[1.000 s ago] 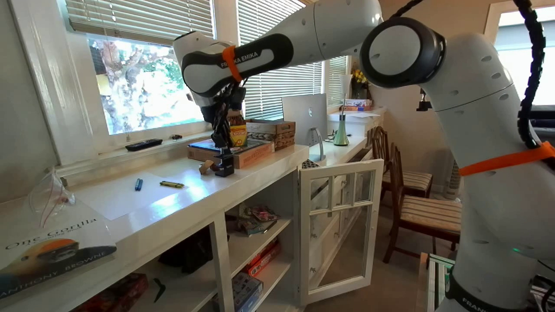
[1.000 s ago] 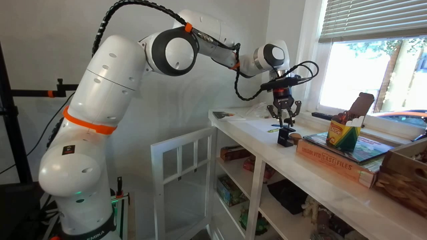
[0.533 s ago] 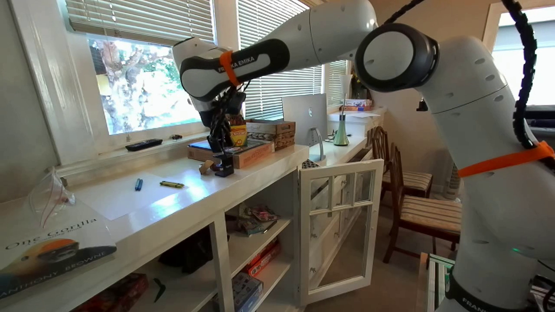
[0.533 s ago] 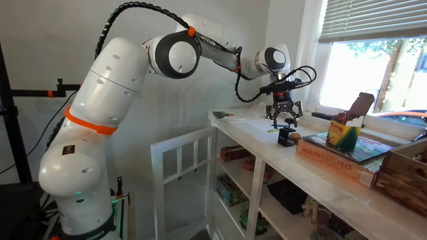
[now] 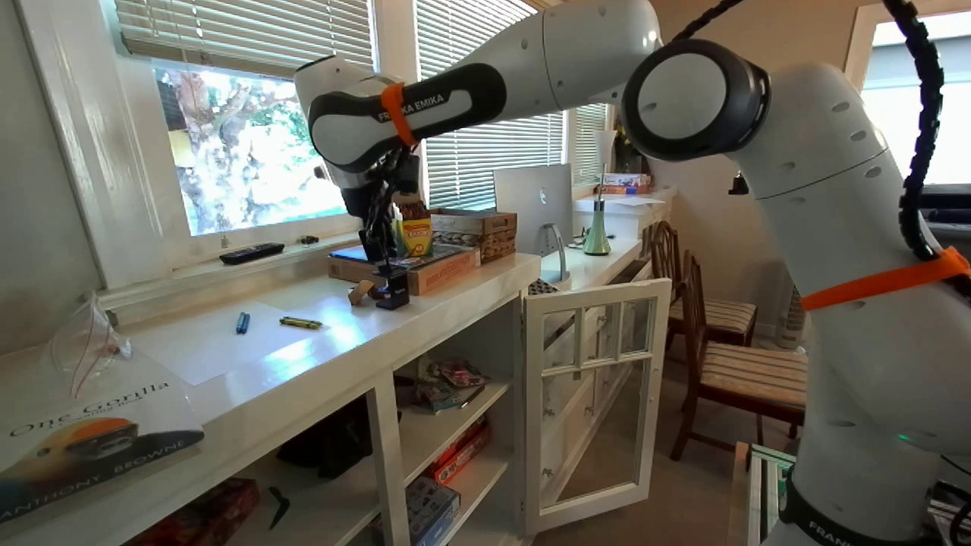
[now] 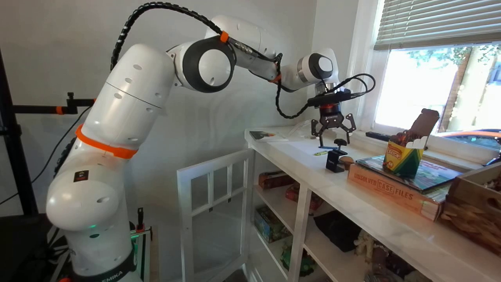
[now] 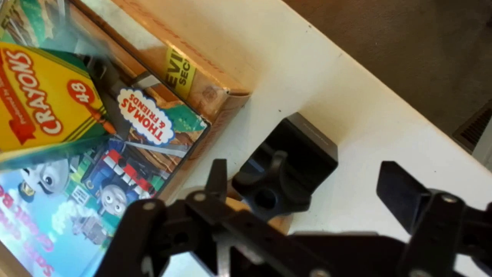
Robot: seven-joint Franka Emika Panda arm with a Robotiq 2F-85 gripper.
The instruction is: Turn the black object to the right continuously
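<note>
In the wrist view, at six o'clock, the jaws are wide apart. Near the middle, the black object (image 7: 301, 157) sits on the surface (image 7: 384, 127), its knob (image 7: 267, 198) seen between the jaws. From it, the orange box (image 7: 215, 94) lies toward ten o'clock. Farther off, between nine and ten, is the yellow crayon box (image 7: 48, 96).

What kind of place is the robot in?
It looks like a room in somebody's home, perhaps one where children draw and read, though I can't be sure. The clues are a yellow-and-green crayon box, the One Gorilla book and a stripy-seated wooden chair.
</note>
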